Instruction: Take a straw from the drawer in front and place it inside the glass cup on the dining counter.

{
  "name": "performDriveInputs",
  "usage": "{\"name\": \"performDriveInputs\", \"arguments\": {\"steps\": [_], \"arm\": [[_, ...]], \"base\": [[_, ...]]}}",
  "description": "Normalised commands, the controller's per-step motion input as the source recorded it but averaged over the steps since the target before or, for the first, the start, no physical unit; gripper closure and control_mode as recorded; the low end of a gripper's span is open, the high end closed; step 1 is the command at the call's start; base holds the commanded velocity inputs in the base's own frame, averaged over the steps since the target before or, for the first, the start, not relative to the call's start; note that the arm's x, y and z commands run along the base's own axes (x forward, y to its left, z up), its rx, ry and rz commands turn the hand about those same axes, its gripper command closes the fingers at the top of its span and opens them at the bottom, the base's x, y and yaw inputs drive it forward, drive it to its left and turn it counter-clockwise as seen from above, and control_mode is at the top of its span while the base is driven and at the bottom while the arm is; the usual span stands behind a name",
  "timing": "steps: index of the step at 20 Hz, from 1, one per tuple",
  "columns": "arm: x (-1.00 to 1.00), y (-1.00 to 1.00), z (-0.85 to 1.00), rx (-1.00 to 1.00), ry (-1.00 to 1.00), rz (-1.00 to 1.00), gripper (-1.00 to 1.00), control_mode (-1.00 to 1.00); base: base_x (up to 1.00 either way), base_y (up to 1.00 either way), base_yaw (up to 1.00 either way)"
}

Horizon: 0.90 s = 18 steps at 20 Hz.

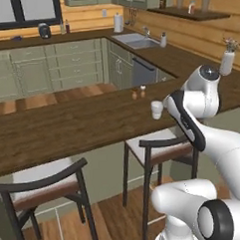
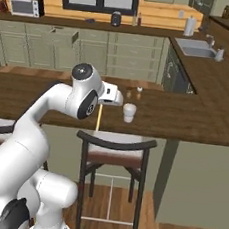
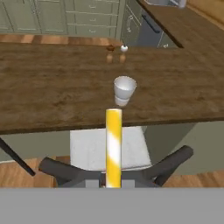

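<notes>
So the robot's got the straw (image 3: 113,146) pinched in its tool (image 2: 104,100), hanging upright over a stool (image 2: 115,148) on the near side of the dining bench (image 2: 196,121). Pickup looks done; the drop into the glass cup (image 2: 129,112) is left. Two little shakers (image 3: 116,53) stand beyond the cup, close together, nothing blocking.

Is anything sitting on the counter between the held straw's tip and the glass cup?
No. In the hand view, only bare dining counter lies between the straw tip and the glass cup; the two shakers stand beyond the cup.
</notes>
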Motion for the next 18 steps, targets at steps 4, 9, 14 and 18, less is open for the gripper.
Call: {"name": "performDriveInputs", "arguments": {"steps": [4,9,14,18], "arm": [[0.00,0.00,0.00,0.00,0.00,0.00,1.00,1.00],[0.00,0.00,0.00,0.00,0.00,0.00,1.00,1.00],[0.00,0.00,0.00,0.00,0.00,0.00,1.00,1.00],[0.00,0.00,0.00,0.00,0.00,0.00,1.00,1.00]], "base": [[0.16,-0.76,0.34],[0.41,-0.45,0.29],[0.69,-0.42,0.24],[0.92,-0.34,0.21]]}}
